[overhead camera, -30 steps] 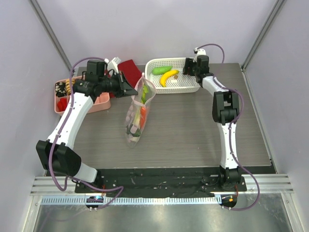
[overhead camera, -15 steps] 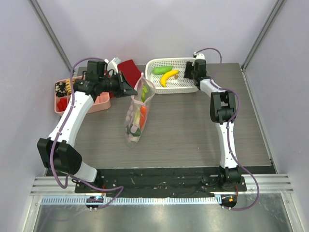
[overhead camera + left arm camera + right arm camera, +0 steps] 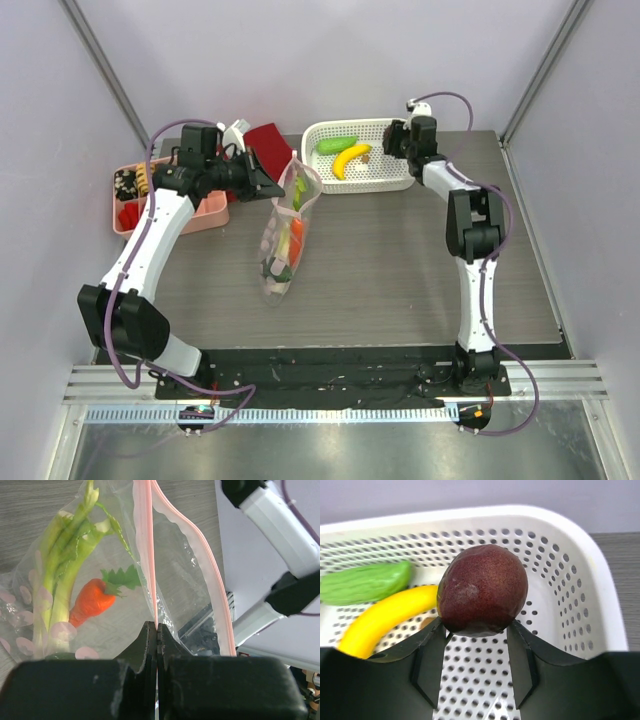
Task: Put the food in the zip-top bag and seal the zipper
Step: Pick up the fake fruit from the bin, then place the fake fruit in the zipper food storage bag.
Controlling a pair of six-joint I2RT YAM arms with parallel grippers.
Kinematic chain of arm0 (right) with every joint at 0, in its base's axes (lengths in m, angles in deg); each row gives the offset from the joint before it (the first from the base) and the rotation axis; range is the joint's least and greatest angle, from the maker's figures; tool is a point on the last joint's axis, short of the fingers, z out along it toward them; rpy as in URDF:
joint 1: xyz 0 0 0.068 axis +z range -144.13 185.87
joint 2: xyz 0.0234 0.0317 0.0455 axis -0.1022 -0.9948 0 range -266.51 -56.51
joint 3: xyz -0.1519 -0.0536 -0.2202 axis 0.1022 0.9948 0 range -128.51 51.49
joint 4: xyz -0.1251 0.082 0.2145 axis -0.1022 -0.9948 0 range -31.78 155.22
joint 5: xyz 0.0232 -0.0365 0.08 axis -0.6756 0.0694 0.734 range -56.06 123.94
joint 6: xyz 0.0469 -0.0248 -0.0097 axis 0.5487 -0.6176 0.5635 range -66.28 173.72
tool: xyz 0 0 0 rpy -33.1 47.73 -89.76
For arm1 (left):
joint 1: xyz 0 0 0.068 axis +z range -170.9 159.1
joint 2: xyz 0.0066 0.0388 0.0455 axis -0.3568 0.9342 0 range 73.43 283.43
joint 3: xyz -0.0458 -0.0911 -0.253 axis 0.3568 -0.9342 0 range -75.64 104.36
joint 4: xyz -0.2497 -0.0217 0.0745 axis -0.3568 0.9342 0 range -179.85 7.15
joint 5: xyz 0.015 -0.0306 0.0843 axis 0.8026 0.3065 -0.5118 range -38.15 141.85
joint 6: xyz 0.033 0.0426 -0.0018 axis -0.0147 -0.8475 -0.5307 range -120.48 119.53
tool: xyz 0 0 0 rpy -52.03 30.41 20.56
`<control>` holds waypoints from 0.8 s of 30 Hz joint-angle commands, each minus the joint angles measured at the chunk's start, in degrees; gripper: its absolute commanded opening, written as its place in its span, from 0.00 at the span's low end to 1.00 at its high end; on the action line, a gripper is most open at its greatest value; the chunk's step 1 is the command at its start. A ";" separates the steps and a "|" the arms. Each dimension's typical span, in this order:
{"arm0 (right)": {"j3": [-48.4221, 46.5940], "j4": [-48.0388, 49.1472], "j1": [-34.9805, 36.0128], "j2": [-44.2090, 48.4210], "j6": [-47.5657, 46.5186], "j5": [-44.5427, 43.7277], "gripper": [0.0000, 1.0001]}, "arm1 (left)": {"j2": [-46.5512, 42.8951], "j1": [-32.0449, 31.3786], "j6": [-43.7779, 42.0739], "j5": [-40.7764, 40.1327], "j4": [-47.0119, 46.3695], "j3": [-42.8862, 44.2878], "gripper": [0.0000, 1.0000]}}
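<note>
The zip-top bag (image 3: 283, 240) hangs mouth-up from my left gripper (image 3: 268, 186), its lower part lying on the table. In the left wrist view my left gripper (image 3: 157, 626) is shut on the pink zipper (image 3: 145, 540) strip of one side; the mouth gapes open. Inside the bag are the leek (image 3: 65, 570) and the red-orange carrot (image 3: 92, 600). My right gripper (image 3: 398, 140) is over the basket's right end, shut on the dark red round piece (image 3: 482, 590) between its fingers (image 3: 476, 622). The banana (image 3: 385, 617) and a green piece (image 3: 365, 582) lie in the basket.
The white perforated basket (image 3: 400, 180) stands at the back centre-right. A pink tray (image 3: 205, 215) with small bits sits at the back left, behind my left arm. A dark red object (image 3: 268, 140) lies behind the bag.
My right gripper shifted a little left over the basket and then back right, holding the dark red piece. My left arm and the bag stayed put.
</note>
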 commanded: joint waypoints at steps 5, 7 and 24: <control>12.58 4.90 0.12 25.55 0.57 11.28 0.14 | -3.03 0.36 -0.61 0.17 -1.25 -0.06 0.00; 14.61 4.46 0.29 29.34 0.83 16.73 0.14 | -3.11 0.36 -0.78 0.26 -1.25 -0.23 0.00; 24.46 -10.91 21.20 53.35 -8.91 34.76 0.14 | -5.57 -1.57 -4.47 1.84 -0.29 0.82 0.00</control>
